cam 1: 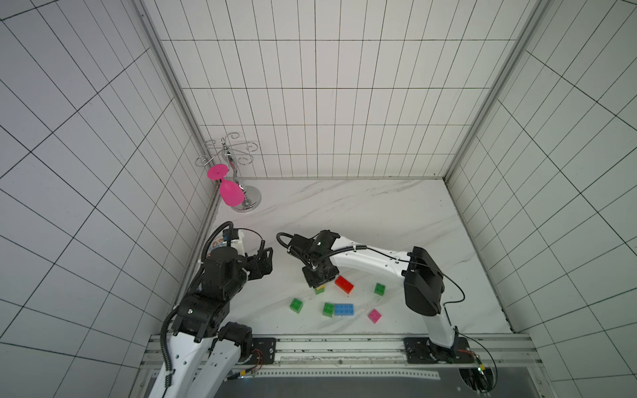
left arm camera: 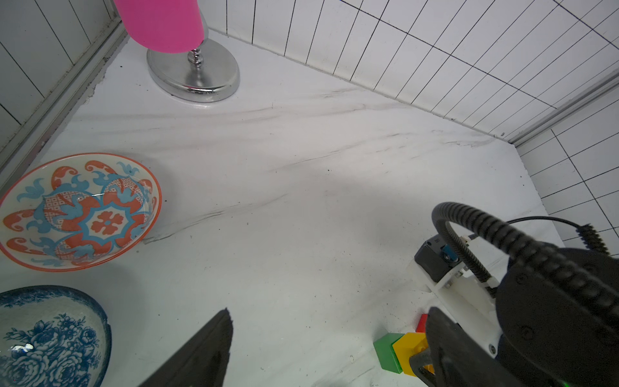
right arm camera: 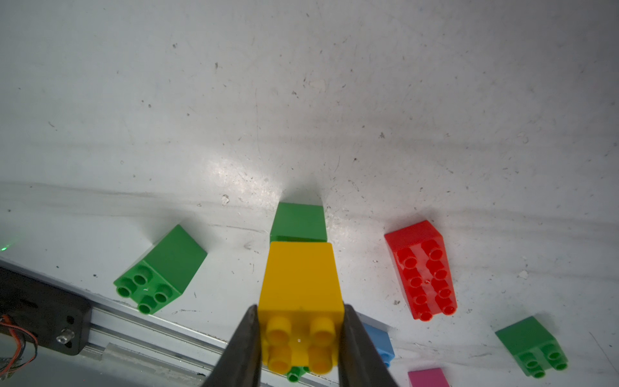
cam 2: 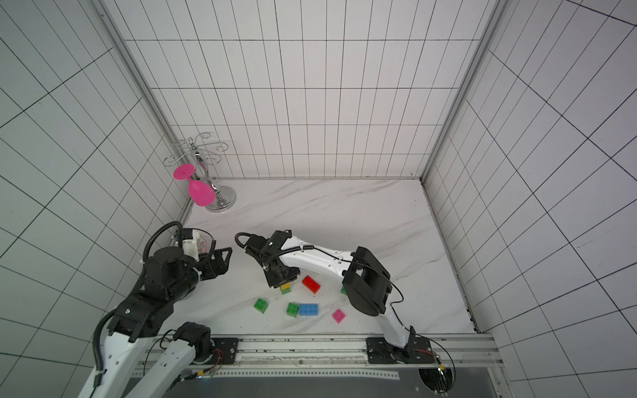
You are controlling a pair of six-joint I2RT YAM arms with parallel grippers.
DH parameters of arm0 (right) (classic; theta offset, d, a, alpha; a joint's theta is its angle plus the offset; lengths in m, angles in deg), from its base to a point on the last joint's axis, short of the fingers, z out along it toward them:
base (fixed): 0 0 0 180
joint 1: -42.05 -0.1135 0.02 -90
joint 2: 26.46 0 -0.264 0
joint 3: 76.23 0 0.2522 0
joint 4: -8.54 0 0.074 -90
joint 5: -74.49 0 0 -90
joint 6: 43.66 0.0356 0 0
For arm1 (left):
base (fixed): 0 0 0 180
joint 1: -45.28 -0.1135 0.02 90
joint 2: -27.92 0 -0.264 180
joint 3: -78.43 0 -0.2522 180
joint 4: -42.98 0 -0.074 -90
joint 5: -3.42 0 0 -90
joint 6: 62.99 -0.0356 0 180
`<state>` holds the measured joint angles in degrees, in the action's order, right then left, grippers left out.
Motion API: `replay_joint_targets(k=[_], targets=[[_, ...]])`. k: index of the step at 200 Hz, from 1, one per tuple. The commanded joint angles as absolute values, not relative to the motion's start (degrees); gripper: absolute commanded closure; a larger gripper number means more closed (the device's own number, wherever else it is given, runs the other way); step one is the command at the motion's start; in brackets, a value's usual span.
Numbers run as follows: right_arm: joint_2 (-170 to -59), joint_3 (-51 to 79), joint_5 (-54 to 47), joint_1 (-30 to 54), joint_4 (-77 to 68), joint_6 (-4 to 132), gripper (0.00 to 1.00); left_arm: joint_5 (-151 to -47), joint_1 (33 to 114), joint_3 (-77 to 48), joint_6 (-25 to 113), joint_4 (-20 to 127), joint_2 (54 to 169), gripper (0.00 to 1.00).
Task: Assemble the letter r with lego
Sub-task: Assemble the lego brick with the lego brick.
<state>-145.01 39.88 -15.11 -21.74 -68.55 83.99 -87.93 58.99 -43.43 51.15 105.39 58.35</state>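
In both top views the right gripper [cam 1: 319,279] points down over the marble surface [cam 1: 362,213], fingers pinched on the yellow brick [cam 1: 321,286], directly above a green cube [cam 1: 319,292]. The red brick [cam 1: 344,284] lies just beside them, with a fourth green cube [cam 1: 379,288] near its other side. Nearer the rail [cam 1: 344,344] are a second green cube [cam 1: 296,305], a third green cube [cam 1: 328,309] touching the blue brick [cam 1: 344,309], and the pink brick [cam 1: 374,315]. The left gripper [cam 1: 264,262] hovers well apart, fingers spread wide, holding nothing.

The left wrist view shows one finger [left arm camera: 207,355] over bare surface, near two patterned bowls [left arm camera: 159,201] and a chrome rack [left arm camera: 194,73] with a pink glass [left arm camera: 160,23].

In the right wrist view the fingers [right arm camera: 243,348] clamp the yellow brick's [right arm camera: 301,284] sides. Its base meets the green cube's [right arm camera: 298,222] top, but whether it is pressed home I cannot tell.
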Motion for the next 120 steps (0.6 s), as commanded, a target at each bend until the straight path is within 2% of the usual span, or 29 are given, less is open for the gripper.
replay_joint_targets(k=[1, 120], targets=[[-147.26, 42.46, -15.78, -21.64, -71.3, 85.45, 1.0, -87.54, 59.04, -43.25, 50.39, 104.16, 58.06, 0.1], [-150.52, 38.11, -15.42, -21.02, -71.26, 80.38, 1.0, -87.57, 58.99, -43.25, 50.25, 104.28, 58.24, 0.1]])
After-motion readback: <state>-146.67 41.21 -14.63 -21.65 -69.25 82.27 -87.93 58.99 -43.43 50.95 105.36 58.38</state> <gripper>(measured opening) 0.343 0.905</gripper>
